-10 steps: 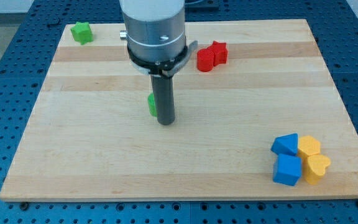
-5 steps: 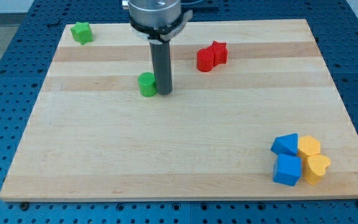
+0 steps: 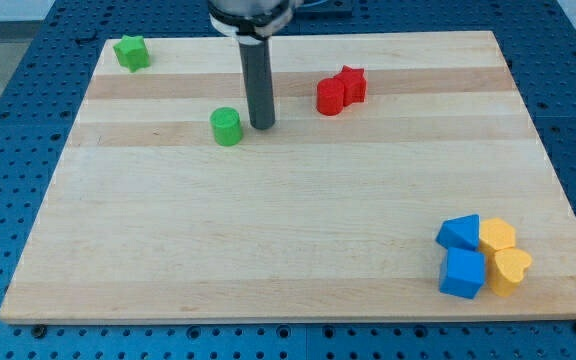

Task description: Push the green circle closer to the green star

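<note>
The green circle [image 3: 227, 126] is a short green cylinder on the wooden board [image 3: 298, 250], left of the middle in the upper half. The green star [image 3: 130, 51] sits in the board's top left corner, well apart from the circle. My tip [image 3: 261, 126] is the lower end of the dark rod, which comes down from the view's top. It stands just right of the green circle, with a small gap between them.
A red circle [image 3: 330, 96] and a red star [image 3: 351, 83] touch each other at the upper middle right. Two blue blocks [image 3: 462, 256] and two yellow blocks [image 3: 504, 256], one a heart, cluster at the bottom right.
The rod has moved toward the view's top. The green circle has slid up and left, toward the green star. The tip now stands slightly apart from it.
</note>
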You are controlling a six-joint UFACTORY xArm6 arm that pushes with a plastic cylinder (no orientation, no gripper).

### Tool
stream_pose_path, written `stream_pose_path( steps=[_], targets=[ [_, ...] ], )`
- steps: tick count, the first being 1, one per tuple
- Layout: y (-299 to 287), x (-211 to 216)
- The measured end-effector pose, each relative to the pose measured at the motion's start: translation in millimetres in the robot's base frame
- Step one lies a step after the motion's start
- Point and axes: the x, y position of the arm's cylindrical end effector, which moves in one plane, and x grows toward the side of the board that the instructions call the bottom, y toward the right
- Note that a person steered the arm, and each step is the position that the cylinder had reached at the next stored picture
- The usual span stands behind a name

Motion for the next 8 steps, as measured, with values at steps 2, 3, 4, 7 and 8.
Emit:
stream_pose_path(
  steps=[2, 3, 4, 7, 8],
  targets=[
    [-28, 14],
    [-54, -6],
    [-82, -25],
    [-116, -16],
    [-131, -50]
  ],
)
